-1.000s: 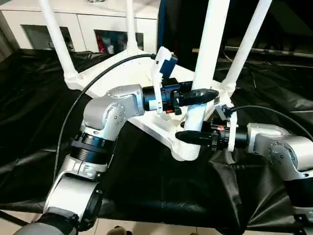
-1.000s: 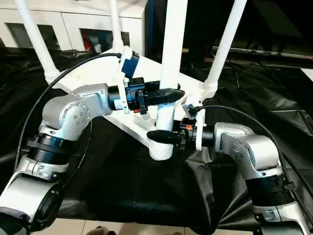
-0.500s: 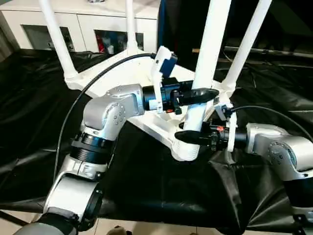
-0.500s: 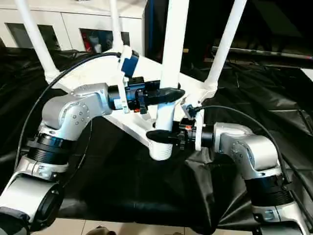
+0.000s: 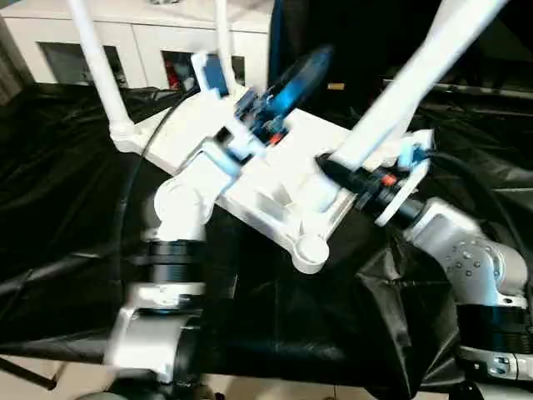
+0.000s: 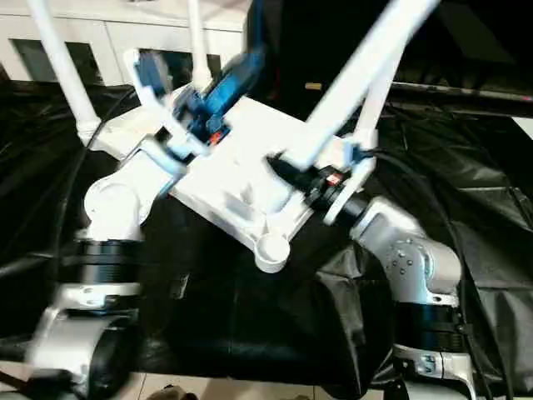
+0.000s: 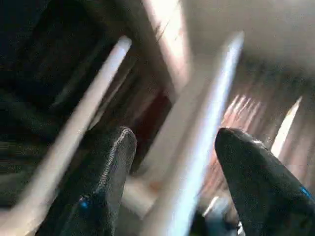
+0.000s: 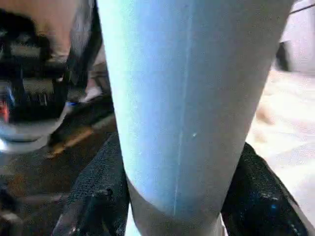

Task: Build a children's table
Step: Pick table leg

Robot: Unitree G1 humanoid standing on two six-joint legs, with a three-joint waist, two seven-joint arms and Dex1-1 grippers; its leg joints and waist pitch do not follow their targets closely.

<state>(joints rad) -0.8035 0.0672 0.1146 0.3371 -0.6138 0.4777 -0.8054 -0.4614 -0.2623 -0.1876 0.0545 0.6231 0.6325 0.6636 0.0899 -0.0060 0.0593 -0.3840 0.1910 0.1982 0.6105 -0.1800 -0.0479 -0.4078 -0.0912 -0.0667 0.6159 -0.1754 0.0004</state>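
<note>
- Progress: the tabletop [image 5: 275, 179] lies upside down on the black table [image 5: 67, 217]; three legs [image 5: 98, 67] stand in their sockets. The near corner socket [image 5: 310, 250] looks empty.
- The tilted leg [image 5: 400, 92] is clamped by the right gripper [image 8: 172, 206] near its flared end.
- The left gripper [image 7: 170, 182] gapes, holding nothing.

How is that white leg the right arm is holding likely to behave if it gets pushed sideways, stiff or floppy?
Probably stiff: the leg runs dead straight though tilted. Its smooth, glossy round surface may slip or twist between the right end effector's fingers. Being long and held only near its base, it likely levers hard on that grip, and its corner socket looks open.
</note>
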